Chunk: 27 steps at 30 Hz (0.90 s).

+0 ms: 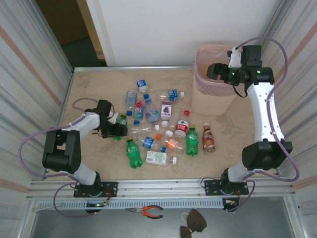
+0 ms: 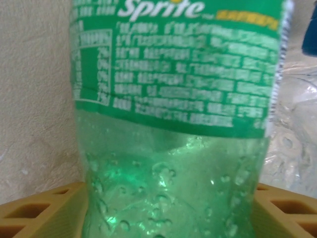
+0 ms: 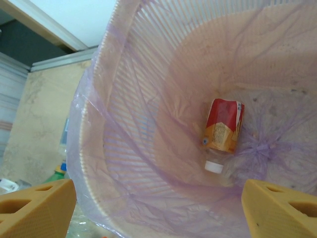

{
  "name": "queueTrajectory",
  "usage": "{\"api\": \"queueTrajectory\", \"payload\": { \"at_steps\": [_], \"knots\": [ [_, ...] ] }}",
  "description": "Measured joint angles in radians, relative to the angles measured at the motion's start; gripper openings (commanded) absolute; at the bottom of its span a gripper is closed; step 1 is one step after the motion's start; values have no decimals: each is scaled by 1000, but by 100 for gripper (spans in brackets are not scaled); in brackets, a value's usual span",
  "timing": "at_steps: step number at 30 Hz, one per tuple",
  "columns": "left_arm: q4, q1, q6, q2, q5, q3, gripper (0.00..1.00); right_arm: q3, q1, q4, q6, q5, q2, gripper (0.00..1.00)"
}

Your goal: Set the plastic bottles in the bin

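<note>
Several plastic bottles (image 1: 163,129) lie scattered across the middle of the table, clear, green and brown. My left gripper (image 1: 117,128) is low at the left edge of that cluster. In the left wrist view a green Sprite bottle (image 2: 173,99) sits between the yellow fingers (image 2: 42,210), which are still open but closing on it. My right gripper (image 1: 217,71) hangs open over the pale pink bin (image 1: 208,96) at the back right. Between its spread fingers (image 3: 34,208) I look into the lined bin (image 3: 99,148), where a red-labelled bottle (image 3: 223,131) with a white cap lies on the bottom.
A crumpled clear bottle (image 2: 294,129) lies just right of the Sprite bottle. Two more green bottles (image 1: 132,152) (image 1: 192,141) and a brown one (image 1: 208,138) lie near the front. Corrugated walls close both sides. Pliers (image 1: 148,211) rest on the ledge below the table.
</note>
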Motion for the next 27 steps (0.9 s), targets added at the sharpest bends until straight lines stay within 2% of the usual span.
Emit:
{"api": "queueTrajectory", "payload": {
  "at_steps": [14, 22, 27],
  "knots": [
    [4, 0, 6, -7, -4, 14, 55, -20, 3, 5, 0, -2, -32, 85],
    [37, 0, 5, -171, -26, 4, 50, -39, 75, 8, 1, -2, -66, 85],
    [81, 0, 10, -289, 12, 1, 48, -95, 157, 48, 0, -15, -119, 85]
  ]
}}
